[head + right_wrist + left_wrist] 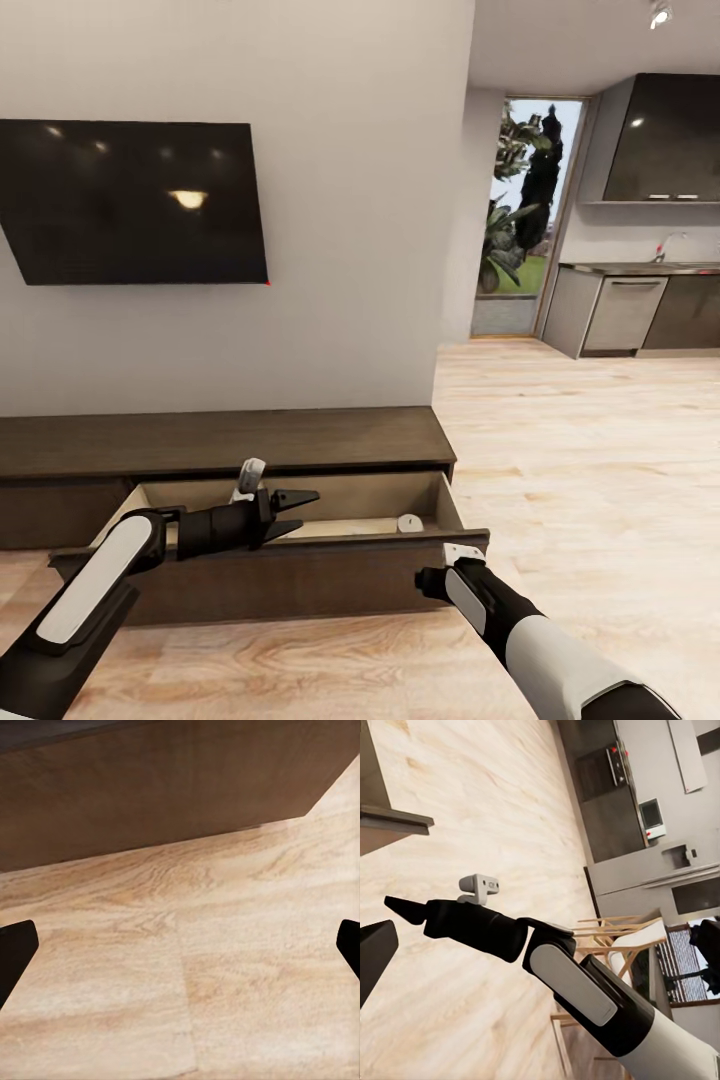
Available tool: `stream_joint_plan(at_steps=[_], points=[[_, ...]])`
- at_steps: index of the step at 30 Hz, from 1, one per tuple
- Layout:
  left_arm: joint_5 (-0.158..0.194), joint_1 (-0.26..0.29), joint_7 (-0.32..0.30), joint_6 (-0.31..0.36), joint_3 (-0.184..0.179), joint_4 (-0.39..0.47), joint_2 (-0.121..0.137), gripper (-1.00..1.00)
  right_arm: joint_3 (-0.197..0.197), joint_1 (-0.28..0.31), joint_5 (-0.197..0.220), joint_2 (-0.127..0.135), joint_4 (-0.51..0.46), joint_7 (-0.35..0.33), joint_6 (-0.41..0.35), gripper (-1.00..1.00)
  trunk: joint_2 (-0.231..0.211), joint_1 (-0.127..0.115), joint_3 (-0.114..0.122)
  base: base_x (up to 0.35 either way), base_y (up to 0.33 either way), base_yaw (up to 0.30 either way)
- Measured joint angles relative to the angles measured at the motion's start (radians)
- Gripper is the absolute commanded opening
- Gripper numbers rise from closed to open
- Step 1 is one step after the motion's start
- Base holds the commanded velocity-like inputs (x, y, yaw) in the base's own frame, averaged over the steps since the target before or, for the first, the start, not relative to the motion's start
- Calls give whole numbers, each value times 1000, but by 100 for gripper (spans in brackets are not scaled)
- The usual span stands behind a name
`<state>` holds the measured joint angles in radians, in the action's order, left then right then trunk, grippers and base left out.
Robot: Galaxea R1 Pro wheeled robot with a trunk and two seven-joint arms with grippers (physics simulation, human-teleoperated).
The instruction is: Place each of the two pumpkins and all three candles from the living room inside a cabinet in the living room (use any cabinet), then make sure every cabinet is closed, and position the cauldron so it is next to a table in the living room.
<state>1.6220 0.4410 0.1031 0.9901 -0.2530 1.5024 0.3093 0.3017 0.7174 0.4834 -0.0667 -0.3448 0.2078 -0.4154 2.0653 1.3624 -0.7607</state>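
My left gripper (300, 508) hangs over the open drawer (300, 575) of the long low dark-brown wooden cabinet (220, 440). Its two black fingers are spread apart and hold nothing. A short pale candle (409, 522) sits inside the drawer on its light wood bottom, near the right end, well apart from my left gripper and toward the right of it.

My right gripper (180, 945) is low, in front of the dark drawer front, pointing down at the pale wooden floor (187, 967). In the right wrist view its black fingertips (15, 952) are wide apart with just floor between them.

Above the cabinet a flat black TV (135, 200) hangs on the grey wall.
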Motion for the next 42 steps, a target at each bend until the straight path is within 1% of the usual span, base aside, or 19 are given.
stream_joint_plan(at_steps=[4,7,10,11,13,15,16,20,25,27,33,34,38,42], points=[[-3,0,0,0,1,0,1,100,0,0,0,0,0,0,0,100,0,0,0,0,-1,0],[-21,0,1,-1,6,-2,2,100,0,0,0,0,0,0,0,100,0,0,0,0,0,0],[-52,0,3,-1,11,-19,0,100,0,0,1,0,0,0,0,100,21,11,-9,0,0,0],[-58,0,3,-2,11,-22,-1,100,0,0,1,0,0,0,-1,100,28,15,-12,0,0,0],[-82,0,3,-2,13,-29,-3,100,-1,0,1,0,0,0,1,100,42,23,-19,0,0,0],[-91,0,3,-2,14,-36,-4,100,-1,0,1,0,0,0,4,100,56,31,-25,0,0,0],[-95,0,3,-1,14,-57,-4,100,-1,0,1,0,0,0,6,100,63,34,-28,0,0,0],[-99,1,4,-1,13,-117,-5,100,1,0,1,0,0,-1,5,100,91,50,-41,0,0,0],[-98,1,12,-3,12,-130,-5,100,-1,0,2,0,0,-2,5,100,126,69,-56,0,0,0],[-98,2,38,-3,12,-131,-5,100,-1,0,2,0,0,-2,5,100,140,77,-63,0,0,0],[-98,1,161,-4,14,-136,-7,100,-2,0,2,0,0,-2,5,100,182,100,-81,0,0,0],[-98,1,187,-7,15,-142,-9,100,-2,0,2,0,0,-2,5,100,189,103,-85,0,0,0],[-99,3,253,-11,15,-178,-11,100,-2,0,2,0,0,-1,5,100,217,119,-97,0,0,0],[-100,4,336,-46,13,-211,-19,100,-2,0,2,0,0,-1,5,100,245,134,-110,0,0,0]])
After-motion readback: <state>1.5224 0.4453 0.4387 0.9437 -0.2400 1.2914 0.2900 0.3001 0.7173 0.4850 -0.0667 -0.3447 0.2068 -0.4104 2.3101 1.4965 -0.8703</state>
